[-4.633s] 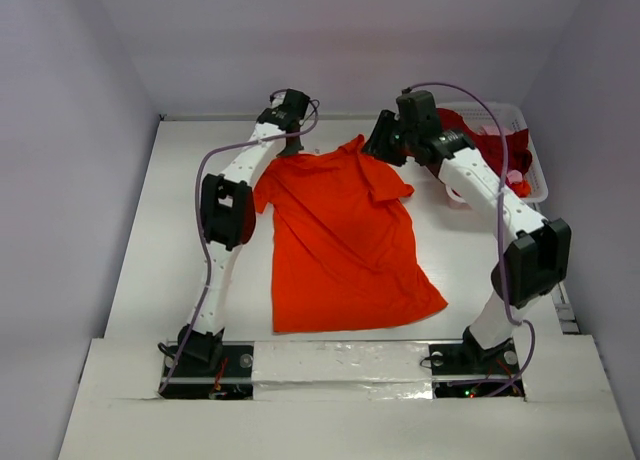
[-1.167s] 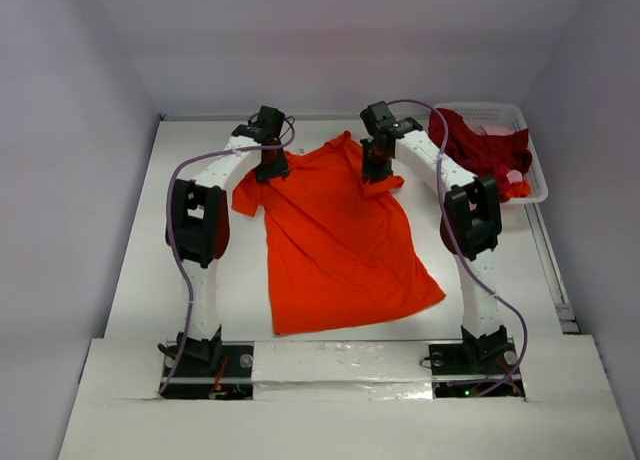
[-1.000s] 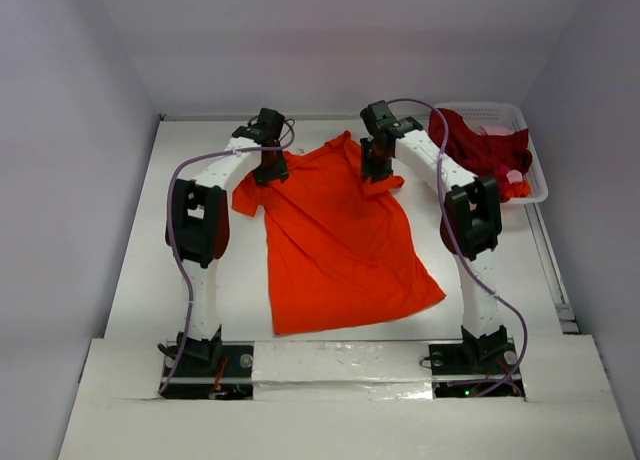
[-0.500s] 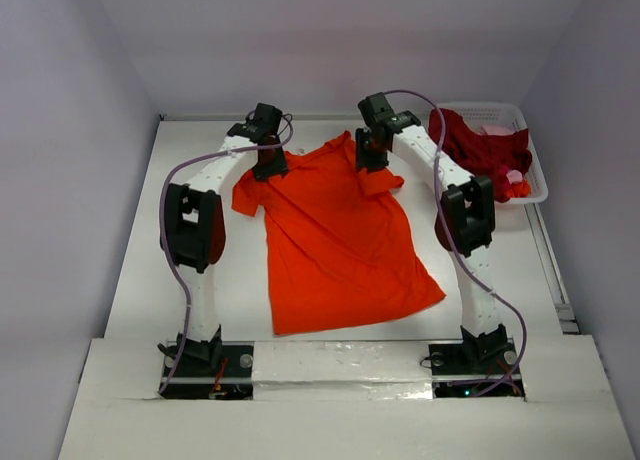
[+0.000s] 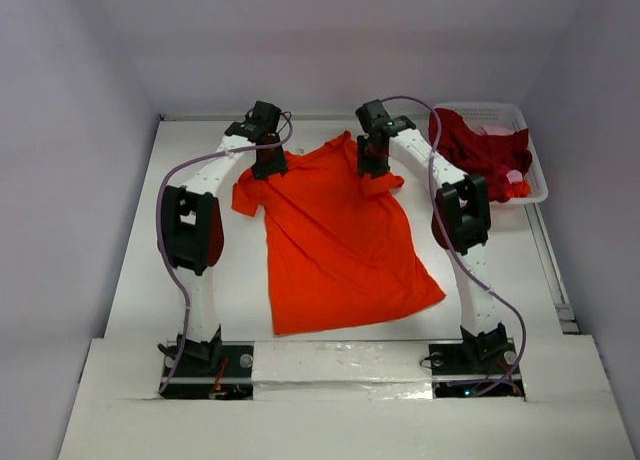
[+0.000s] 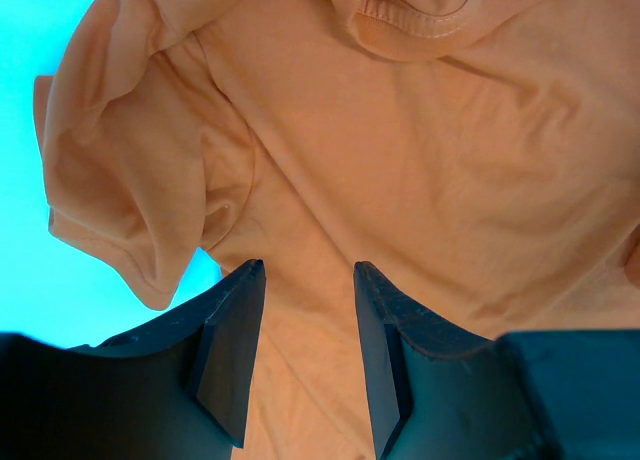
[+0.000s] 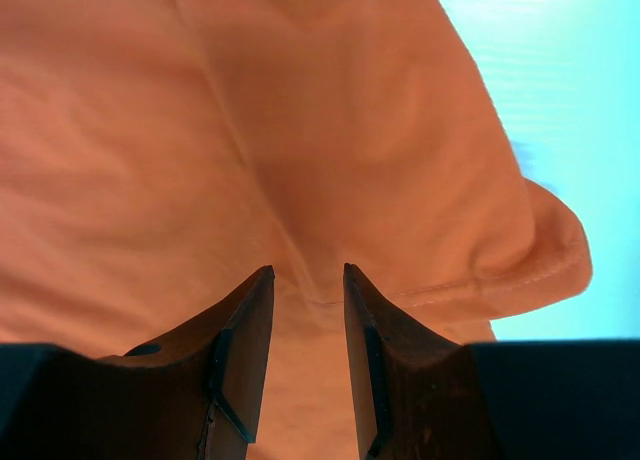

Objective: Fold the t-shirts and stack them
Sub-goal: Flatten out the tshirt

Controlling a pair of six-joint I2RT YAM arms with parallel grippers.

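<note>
While the orange-red t-shirt (image 5: pixel 340 240) lies flat mid-bench (image 5: pixel 135 280), collar toward the far edge, my left tool (image 6: pixel 307 270) hangs over its left sleeve seam and my right tool (image 7: pixel 308 270) over the right. Both tools are spread, clamping nothing. The crimson t-shirt (image 5: pixel 480 145) is heaped in the basket (image 5: pixel 541 188) at the far right corner.

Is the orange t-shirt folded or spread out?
Spread out. The orange t-shirt lies open on the table, both sleeves and the whole body showing, with no fold.
</note>
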